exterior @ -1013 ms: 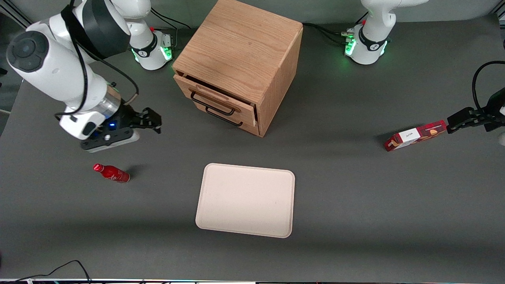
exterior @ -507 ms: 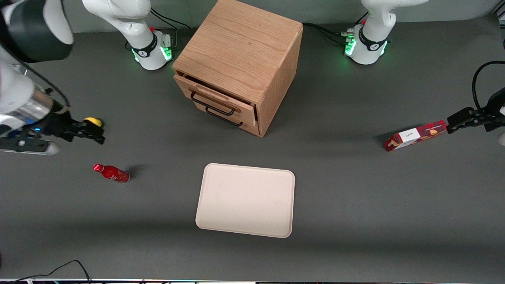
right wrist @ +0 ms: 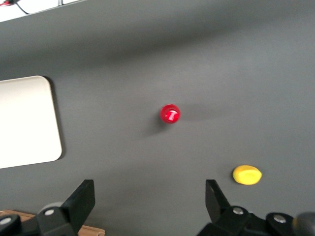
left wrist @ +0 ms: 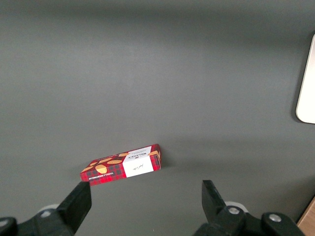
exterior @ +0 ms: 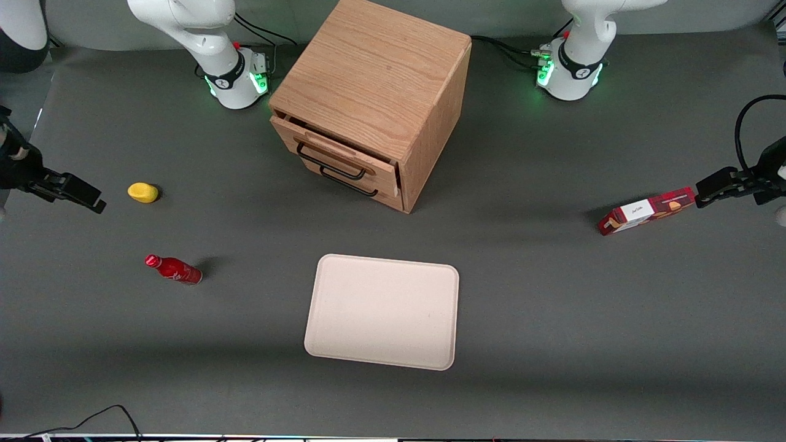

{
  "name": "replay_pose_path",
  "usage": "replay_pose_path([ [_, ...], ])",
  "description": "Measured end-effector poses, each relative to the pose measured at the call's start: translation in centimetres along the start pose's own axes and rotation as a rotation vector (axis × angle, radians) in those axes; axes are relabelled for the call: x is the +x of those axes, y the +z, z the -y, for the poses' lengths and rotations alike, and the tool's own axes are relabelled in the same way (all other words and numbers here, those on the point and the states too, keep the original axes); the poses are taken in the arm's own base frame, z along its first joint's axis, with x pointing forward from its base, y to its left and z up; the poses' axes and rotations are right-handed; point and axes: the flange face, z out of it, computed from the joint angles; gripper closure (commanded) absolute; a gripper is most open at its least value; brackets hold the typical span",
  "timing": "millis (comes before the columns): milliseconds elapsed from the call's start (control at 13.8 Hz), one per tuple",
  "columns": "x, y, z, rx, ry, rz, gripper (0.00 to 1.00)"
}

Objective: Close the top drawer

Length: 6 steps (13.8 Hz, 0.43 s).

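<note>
The bench [exterior: 552,294] is a flat, matte dark grey sheet, with cables trailing along its edge nearest the front camera. My pincer [right wrist: 150,196] hangs over the working arm's end of the bench, its two black fingers [right wrist: 81,199] spread apart and holding nothing. Near that end lie a small rounded yellow object [exterior: 142,192] and, nearer the front camera, a glossy red bottle [exterior: 174,269]. The oak cabinet [exterior: 374,80] is a grained wooden cube standing mid-bench near the arm bases. Its top drawer [exterior: 334,153], light wood with a thin black wire handle, sits just under the cabinet's top and sticks out slightly. A smooth cream tray [exterior: 384,310] with rounded corners lies in front of the cabinet, and a red patterned box [exterior: 645,210] toward the parked arm's end
</note>
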Motion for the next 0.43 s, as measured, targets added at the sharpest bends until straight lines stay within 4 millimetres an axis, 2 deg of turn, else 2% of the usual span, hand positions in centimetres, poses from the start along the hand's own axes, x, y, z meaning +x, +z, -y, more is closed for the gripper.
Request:
replay_pose_path([
  [217, -0.1, 0.0, -2.8, -0.001, -0.039, 0.009, 0.0],
  [434, -0.7, 0.5, -4.1, -0.004, -0.075, 0.027, 0.0],
])
